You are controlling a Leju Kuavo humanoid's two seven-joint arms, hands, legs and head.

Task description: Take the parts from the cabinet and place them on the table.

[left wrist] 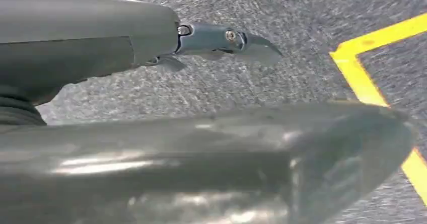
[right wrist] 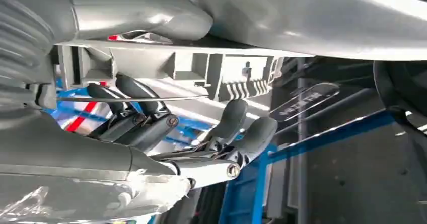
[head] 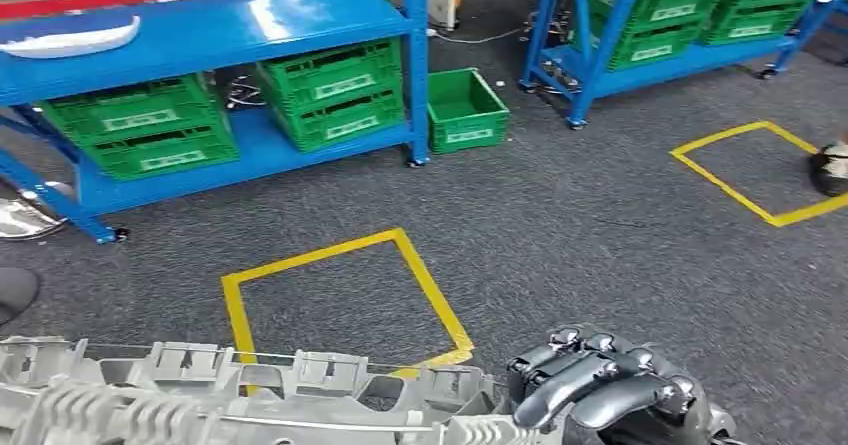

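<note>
A long grey ribbed plastic part [head: 250, 395] stretches across the bottom of the head view, carried above the carpet. My right hand [head: 610, 385] grips its right end with fingers curled over it. In the right wrist view the dark fingers [right wrist: 151, 118] wrap under the part's moulded edge [right wrist: 201, 68]. In the left wrist view the smooth grey body [left wrist: 201, 163] close to the camera is my left hand's own, with one fingertip [left wrist: 252, 43] reaching out over the floor.
A blue rack [head: 200, 25] with green crates [head: 330, 90] stands ahead on the left, and one green crate [head: 465, 110] sits on the floor beside it. A second rack [head: 680, 15] stands at the back right. Yellow tape squares [head: 340, 295] [head: 760, 170] mark the carpet. A person's shoe [head: 830, 168] is at the right edge.
</note>
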